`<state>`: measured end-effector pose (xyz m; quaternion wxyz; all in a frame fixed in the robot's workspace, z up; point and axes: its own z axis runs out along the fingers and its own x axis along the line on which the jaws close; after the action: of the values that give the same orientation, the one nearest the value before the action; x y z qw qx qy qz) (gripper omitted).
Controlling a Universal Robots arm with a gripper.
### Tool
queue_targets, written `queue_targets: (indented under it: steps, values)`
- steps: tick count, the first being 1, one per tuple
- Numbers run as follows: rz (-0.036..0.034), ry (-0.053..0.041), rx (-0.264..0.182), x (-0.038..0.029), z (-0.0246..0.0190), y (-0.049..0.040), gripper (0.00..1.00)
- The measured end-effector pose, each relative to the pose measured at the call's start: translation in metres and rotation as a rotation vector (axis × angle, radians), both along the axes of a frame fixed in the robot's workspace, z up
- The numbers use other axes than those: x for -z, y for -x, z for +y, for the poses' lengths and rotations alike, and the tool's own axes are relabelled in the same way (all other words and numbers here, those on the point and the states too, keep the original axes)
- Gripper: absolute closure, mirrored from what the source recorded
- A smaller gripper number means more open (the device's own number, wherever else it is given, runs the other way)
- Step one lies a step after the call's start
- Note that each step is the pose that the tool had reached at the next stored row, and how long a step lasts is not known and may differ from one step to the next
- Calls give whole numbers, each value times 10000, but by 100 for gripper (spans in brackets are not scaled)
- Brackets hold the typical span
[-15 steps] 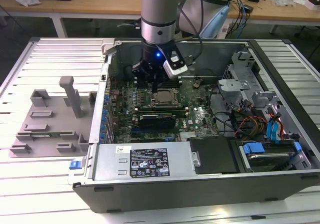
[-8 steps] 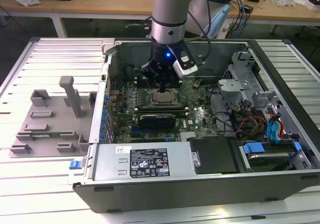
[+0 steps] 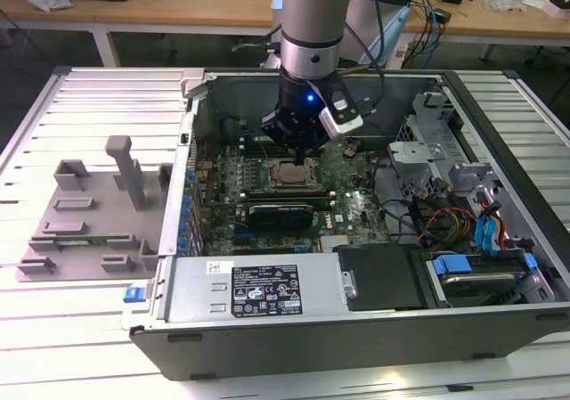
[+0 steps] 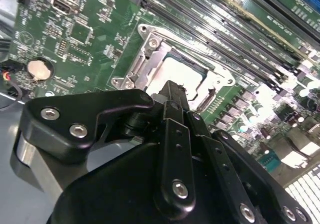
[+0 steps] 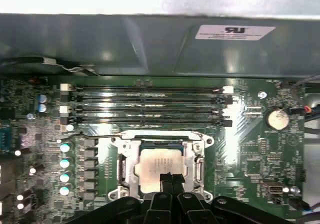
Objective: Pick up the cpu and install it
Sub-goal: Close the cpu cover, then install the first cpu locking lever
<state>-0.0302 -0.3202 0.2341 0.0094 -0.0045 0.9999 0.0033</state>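
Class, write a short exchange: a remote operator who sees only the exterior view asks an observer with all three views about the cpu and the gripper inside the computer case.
Operator: Where does the cpu lie?
Observer: In the first wrist view the cpu lies flat inside the socket frame, silvery top up.
Operator: How does the gripper stand?
Observer: In the first wrist view the gripper is shut, its tips together over the cpu's edge.
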Motion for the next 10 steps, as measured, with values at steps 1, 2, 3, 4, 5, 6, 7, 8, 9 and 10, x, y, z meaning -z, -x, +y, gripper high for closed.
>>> queue_targets:
  steps: [1, 2, 3, 4, 5, 6, 7, 8, 9, 10]
  values:
    - [-97, -1, 0, 2, 0, 5, 89]
    - [-143, 2, 0, 1, 0, 27, 89]
    - [-161, 2, 0, 2, 0, 43, 89]
    - [-168, 0, 1, 2, 0, 48, 89]
    - [-168, 0, -1, 2, 0, 48, 89]
    - [-168, 2, -1, -9, 0, 49, 89]
    - [-170, 0, 0, -22, 0, 49, 89]
    - [-170, 0, 0, -22, 0, 49, 89]
    - [-169, 1, 0, -24, 0, 49, 89]
    - [-169, 1, 0, -26, 0, 49, 89]
